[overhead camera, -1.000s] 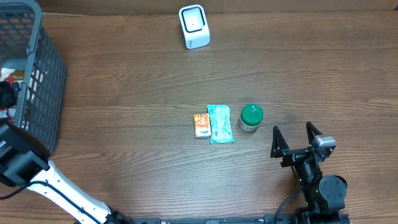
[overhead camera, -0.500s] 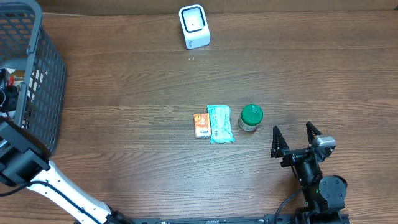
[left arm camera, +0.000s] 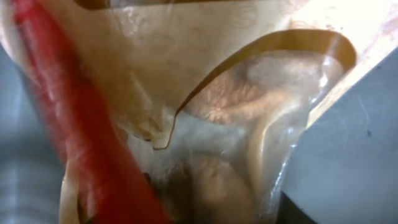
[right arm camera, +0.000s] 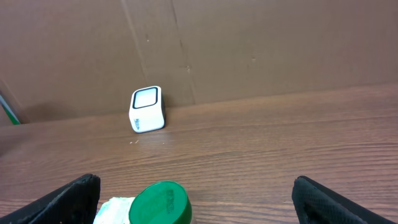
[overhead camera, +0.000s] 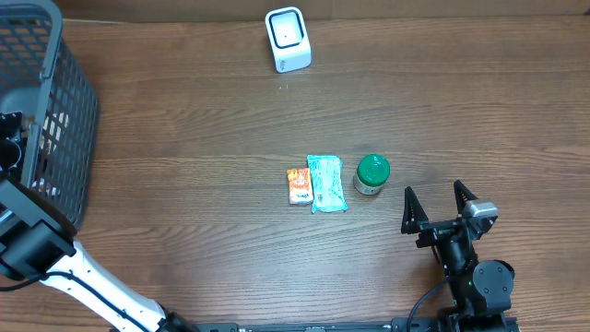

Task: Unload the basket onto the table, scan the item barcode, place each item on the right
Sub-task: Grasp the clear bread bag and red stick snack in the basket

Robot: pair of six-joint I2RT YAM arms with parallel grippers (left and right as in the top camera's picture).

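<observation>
One barcode scanner [overhead camera: 288,39], one mesh basket [overhead camera: 72,118] and three items in a row at mid-table are counted: orange packet [overhead camera: 298,186], teal packet [overhead camera: 326,183], green-lidded jar [overhead camera: 371,173]. Since a second ago only the left gripper [overhead camera: 9,152] has shifted, lower inside the basket. A clear, red-striped bag [left arm camera: 205,124] fills its camera; whether it is gripped cannot be told. The right gripper [overhead camera: 433,188] is held wide open and empty, near the jar.

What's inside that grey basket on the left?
The left pincer reaches into the basket; its camera shows a clear packet with a red stripe. The basket's mesh hides anything else.
</observation>
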